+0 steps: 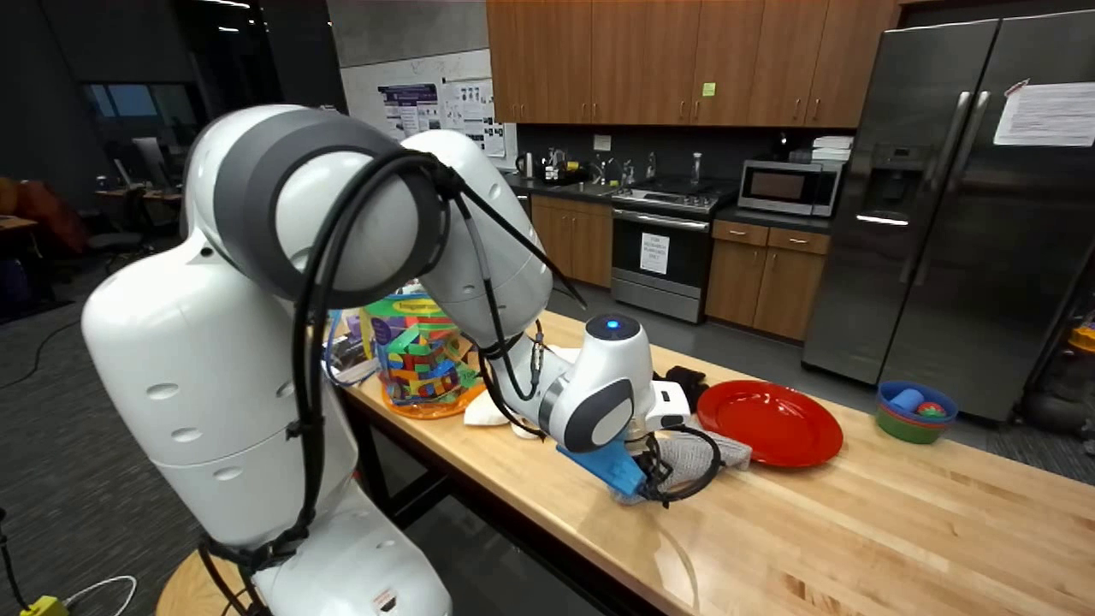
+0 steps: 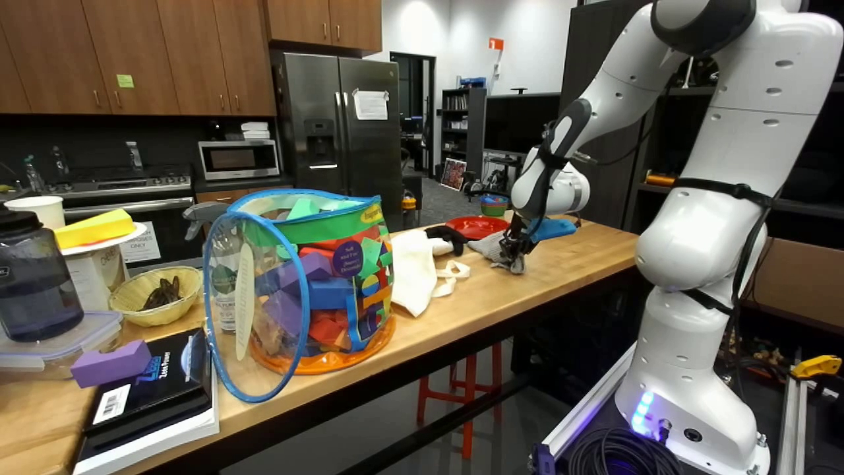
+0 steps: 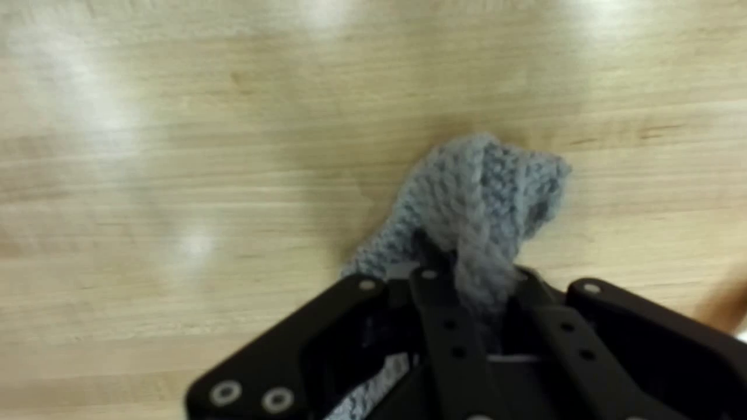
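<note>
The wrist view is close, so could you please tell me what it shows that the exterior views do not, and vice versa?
Only the wrist view clearly shows a fold of grey knitted cloth pinched in the black gripper. Only the exterior views show the round red plate, the clear plastic bag of multicoloured blocks and the grey steel refrigerator. Both share the gripper, the cloth and the pale wooden tabletop.

Red plate [image 1: 770, 423]: on the wooden table [image 1: 941, 530]
Stacked bowls [image 1: 908, 431]: near the plate
Clear bag [image 2: 320, 232]: filled with coloured blocks [image 2: 333, 295]
Yellow basket [image 2: 156, 317]: dark objects [image 2: 160, 295] inside
Microwave [image 2: 239, 159]: beside the fridge [image 2: 361, 152]
</note>
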You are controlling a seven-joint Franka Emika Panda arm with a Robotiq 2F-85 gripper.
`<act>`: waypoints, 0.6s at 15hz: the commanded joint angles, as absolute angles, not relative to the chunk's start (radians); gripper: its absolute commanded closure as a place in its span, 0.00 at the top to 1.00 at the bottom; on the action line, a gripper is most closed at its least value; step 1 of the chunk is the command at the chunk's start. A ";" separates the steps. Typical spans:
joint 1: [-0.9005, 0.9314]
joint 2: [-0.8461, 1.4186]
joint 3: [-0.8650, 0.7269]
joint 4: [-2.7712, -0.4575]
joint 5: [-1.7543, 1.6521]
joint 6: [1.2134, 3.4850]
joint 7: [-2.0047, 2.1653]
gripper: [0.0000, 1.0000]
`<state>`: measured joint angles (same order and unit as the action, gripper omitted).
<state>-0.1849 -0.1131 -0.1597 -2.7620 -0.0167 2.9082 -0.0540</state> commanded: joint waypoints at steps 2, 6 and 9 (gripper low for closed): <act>-0.224 -0.125 -0.211 -2.784 -0.028 2.924 -0.088 0.04; -0.249 -0.116 -0.256 -2.778 -0.021 2.928 -0.133 0.04; -0.267 -0.106 -0.297 -2.773 -0.006 2.932 -0.171 0.04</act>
